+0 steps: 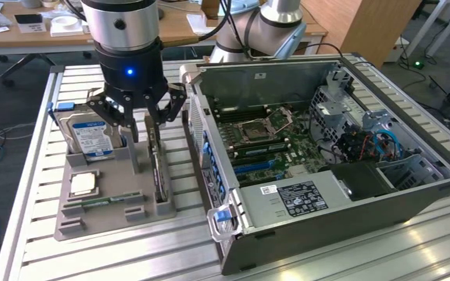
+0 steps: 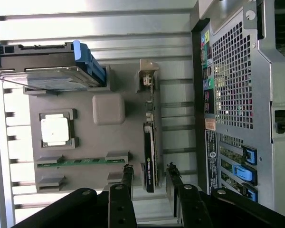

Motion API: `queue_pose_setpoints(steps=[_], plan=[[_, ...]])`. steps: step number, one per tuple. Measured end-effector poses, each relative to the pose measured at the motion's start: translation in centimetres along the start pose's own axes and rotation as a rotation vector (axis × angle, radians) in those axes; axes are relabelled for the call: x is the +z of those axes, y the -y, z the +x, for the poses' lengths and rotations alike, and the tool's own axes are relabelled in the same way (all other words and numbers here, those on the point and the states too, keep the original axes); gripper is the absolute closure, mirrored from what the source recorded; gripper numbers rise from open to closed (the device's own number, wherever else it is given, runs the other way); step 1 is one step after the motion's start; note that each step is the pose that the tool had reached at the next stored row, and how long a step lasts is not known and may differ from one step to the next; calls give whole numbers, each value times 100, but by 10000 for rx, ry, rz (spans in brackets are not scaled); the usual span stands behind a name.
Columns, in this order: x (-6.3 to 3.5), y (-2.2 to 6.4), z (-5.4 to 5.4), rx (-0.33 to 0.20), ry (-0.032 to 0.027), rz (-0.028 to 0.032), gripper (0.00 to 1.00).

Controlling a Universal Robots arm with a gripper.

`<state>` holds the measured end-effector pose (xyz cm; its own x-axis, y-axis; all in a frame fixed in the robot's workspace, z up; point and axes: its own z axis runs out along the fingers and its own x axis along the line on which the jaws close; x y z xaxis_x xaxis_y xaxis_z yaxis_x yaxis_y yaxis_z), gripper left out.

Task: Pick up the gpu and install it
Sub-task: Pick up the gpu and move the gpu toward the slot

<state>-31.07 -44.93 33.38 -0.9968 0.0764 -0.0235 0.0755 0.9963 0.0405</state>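
The gpu (image 1: 157, 170) stands on its long edge in a slot of a grey holder tray (image 1: 108, 219), on the side of the tray nearest an open computer case (image 1: 327, 225) resting on a slatted metal tabletop (image 1: 92, 257). The arm's pincer (image 1: 143, 120) hangs directly over the card's upper end. In the wrist view its dark fingers (image 2: 127, 176) sit one on each side of the card, spread with a clear gap between them and the board, gripping nothing. The card is not lifted and lies just beside the case's rear panel, outside it.

On the same tray, a silver hard drive (image 1: 92, 137) with a blue label stands upright at the far end, on the exterior view's left. A square processor chip (image 1: 82, 184) lies flat in its own recess, and a slim green memory stick (image 1: 104, 202) rests in a groove nearer the front. Inside the case, the motherboard (image 1: 260, 137) lies exposed.
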Motion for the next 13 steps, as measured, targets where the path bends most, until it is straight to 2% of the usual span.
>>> queue_pose_setpoints(steps=[13], plan=[[45, 2, 1, 0, 2, -2, 58]])
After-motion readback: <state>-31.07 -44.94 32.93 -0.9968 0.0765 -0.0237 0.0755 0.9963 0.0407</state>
